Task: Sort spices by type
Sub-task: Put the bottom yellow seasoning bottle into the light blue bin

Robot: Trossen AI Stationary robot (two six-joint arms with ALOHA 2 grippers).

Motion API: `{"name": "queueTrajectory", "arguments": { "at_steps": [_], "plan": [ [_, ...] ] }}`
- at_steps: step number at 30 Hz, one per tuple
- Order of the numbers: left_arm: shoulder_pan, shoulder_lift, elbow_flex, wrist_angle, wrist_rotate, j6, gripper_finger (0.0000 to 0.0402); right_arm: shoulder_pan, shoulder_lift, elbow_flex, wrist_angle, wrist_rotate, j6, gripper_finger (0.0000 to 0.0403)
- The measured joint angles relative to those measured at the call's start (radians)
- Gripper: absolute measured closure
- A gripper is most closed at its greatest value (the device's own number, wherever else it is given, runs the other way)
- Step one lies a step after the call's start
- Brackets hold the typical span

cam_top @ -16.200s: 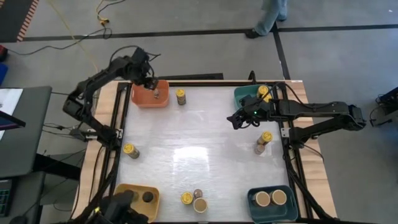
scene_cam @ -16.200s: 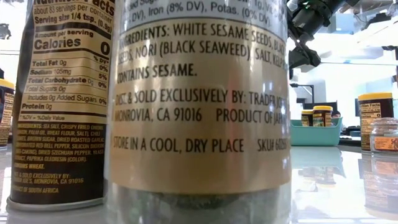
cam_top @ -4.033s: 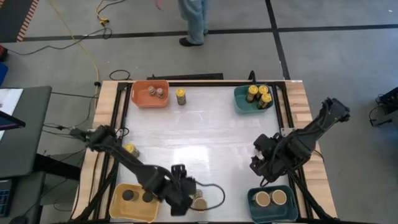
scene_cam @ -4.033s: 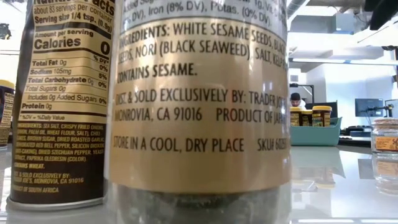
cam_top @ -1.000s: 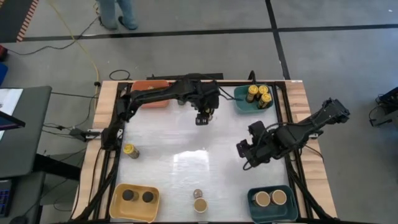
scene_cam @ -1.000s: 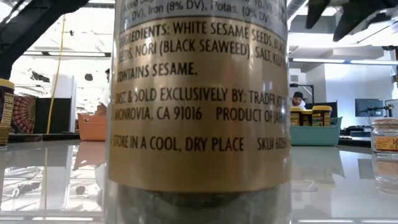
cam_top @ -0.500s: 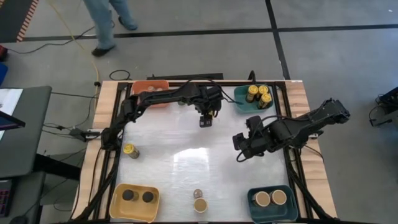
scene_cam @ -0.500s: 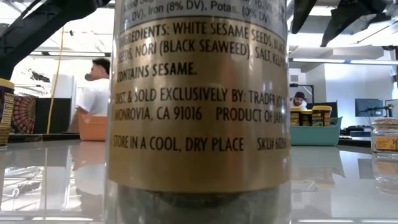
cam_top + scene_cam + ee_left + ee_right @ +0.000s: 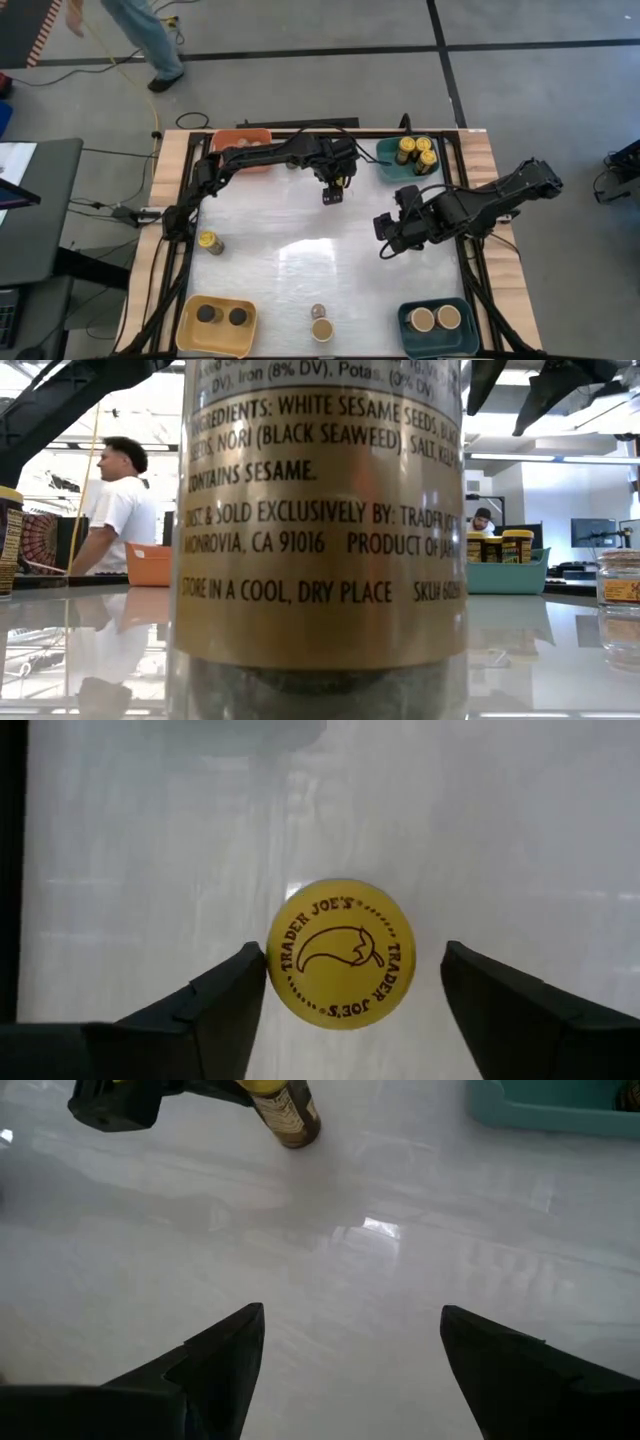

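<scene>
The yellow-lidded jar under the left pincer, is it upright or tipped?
Upright: the yellow-lidded jar shows its round lid face-on between the open left pincer fingers.

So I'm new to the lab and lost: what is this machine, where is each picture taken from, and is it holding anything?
Two dark robot arms work at a table, sorting spice jars into bins. One picture looks straight down, one sits at table height behind a big jar, and two ride on the wrists. The left tool stands open around a yellow-lidded jar without gripping it, near the teal bin. The right tool hangs open and empty over bare table. Other jars stand loose or in the yellow bin.
</scene>
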Motion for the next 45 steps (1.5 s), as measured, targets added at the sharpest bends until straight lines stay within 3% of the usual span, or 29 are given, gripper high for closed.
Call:
{"name": "queueTrajectory", "arguments": {
  "at_steps": [8,15,18,21,28,32,39,42,45],
  "plan": [
    [0.004,-0.042,0.0,-0.044,-0.005,0.009,0.0098,-0.014,0.039,0.0,-0.005,0.05,-0.024,0.0074],
    [0.028,-0.166,0.001,-0.106,-0.002,0.039,0.0097,-0.122,0.167,0.0,0.108,-0.019,-0.245,0.0074],
    [0.072,-0.229,-0.033,-0.126,0.051,0.027,0.0097,-0.168,0.21,0.0,0.227,-0.034,-0.369,0.0074],
    [0.115,-0.353,-0.19,-0.044,0.092,0.007,0.0097,-0.203,0.23,0.0,0.297,-0.029,-0.464,0.0074],
    [0.141,-0.759,-0.766,0.351,0.094,-0.131,0.0097,-0.281,0.228,-0.007,0.393,-0.031,-0.658,0.0074],
    [0.12,-0.96,-1.001,0.496,0.089,-0.247,0.0097,-0.362,0.175,-0.14,0.668,-0.126,-0.782,0.008],
    [0.091,-1.187,-1.173,0.505,0.083,-0.388,0.0097,-0.558,0.059,-0.363,1.174,-0.358,-0.976,0.0087],
    [0.088,-1.244,-1.204,0.497,0.078,-0.418,0.0097,-0.656,0.037,-0.364,1.244,-0.468,-1.065,0.0087],
    [0.089,-1.272,-1.206,0.479,0.076,-0.423,0.0097,-0.723,0.035,-0.319,1.206,-0.526,-1.176,0.0089]
  ]
}}
